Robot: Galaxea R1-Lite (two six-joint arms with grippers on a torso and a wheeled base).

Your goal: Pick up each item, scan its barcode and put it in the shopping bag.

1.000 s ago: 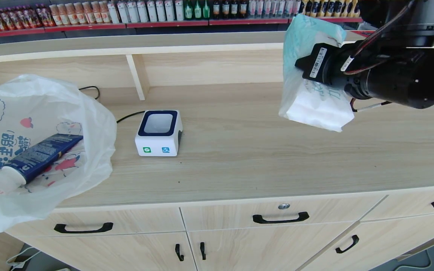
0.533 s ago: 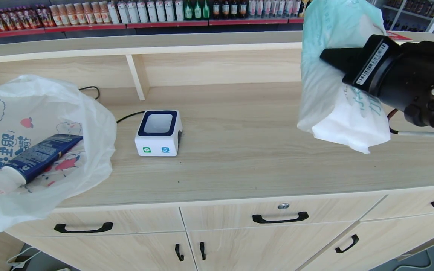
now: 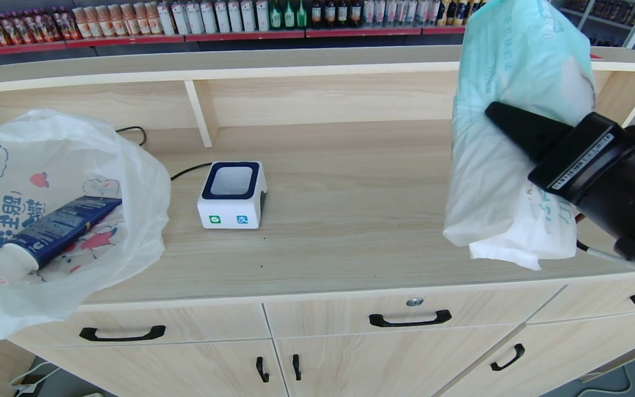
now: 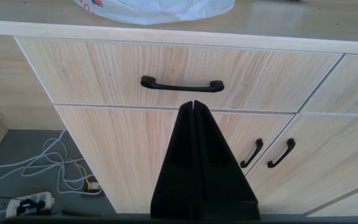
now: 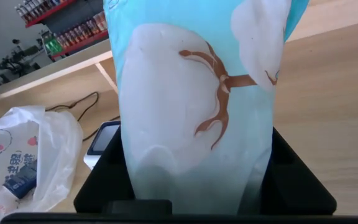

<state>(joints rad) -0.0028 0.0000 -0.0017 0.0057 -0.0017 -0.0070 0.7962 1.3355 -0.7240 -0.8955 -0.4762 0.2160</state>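
Here your right end effector (image 3: 510, 124) grips the tissue pack (image 3: 510, 66) above the desk (image 3: 350, 231), well apart from the scanner (image 3: 232, 194) and shopping bag (image 3: 47, 154); your left end effector (image 4: 194, 109) is clenched, empty.

Your right gripper (image 3: 504, 118): matte black, tapered finger (image 3: 518, 129), white barcode label (image 3: 581, 161) on housing, thin grey cable (image 3: 598, 254). Your left gripper (image 4: 193, 109): black, wedge-shaped fingers (image 4: 211, 163).
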